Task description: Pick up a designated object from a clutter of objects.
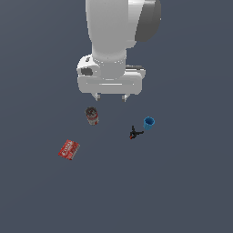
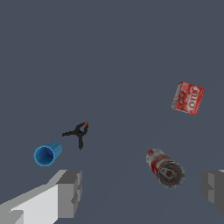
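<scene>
Nothing is grasped yet; the whole pick, judged from how things lie, is left to do. In the exterior view the gripper (image 1: pixel 109 97) hangs in the upper middle of the frame, well above the grey floor (image 1: pixel 182 191), its two fingertips set wide apart with nothing between them. The wrist view agrees: one finger (image 2: pixel 65 192) shows at the lower left and the other at the lower right edge, with the red-labelled can on the floor showing in the gap, nearer the right finger.

The small black clamp (image 1: pixel 135 133) with red tips, lies on the floor just right of centre in the exterior view, below and to the right of the gripper. It sits just beside the blue cup (image 1: pixel 149 122), which is up and to its right; whether the two touch is hard to tell at this size, though in the wrist view a sliver of floor seems to separate them. The red-labelled can (image 1: pixel 92 115) lies left of centre, almost under the gripper's left fingertip in the frame, and the flat red box (image 1: pixel 69 149) rests further toward the lower left, well apart from the rest.

What remains is to move over the designated object, descend, close on it, and lift.
</scene>
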{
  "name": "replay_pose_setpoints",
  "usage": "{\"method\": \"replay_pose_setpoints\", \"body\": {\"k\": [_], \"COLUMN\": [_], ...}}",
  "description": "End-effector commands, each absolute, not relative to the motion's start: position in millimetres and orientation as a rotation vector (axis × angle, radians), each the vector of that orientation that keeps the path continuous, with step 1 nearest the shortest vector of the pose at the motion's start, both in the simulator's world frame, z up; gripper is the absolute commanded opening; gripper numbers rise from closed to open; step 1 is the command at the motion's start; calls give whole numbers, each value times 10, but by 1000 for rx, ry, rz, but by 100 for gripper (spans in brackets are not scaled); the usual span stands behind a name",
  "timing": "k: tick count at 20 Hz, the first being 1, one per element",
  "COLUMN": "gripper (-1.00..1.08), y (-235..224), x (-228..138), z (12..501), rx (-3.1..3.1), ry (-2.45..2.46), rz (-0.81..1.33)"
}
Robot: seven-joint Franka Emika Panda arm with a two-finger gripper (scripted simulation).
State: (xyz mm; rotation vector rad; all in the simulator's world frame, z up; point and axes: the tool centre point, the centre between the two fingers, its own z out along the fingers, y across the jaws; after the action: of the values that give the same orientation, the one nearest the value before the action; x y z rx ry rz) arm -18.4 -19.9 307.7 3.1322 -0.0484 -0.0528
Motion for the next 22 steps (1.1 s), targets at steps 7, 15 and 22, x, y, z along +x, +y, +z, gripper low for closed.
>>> {"method": "replay_pose_setpoints", "body": {"k": [7,15,22], "gripper": [100,100,100], "y": [-298,-336,-250], "x": [-202,-209,-168], "z": [3111,3125,2957], "rx": [3120,3115,3113], "ry": [-24,-15,-84], "rz": [-62,-65,-60]}}
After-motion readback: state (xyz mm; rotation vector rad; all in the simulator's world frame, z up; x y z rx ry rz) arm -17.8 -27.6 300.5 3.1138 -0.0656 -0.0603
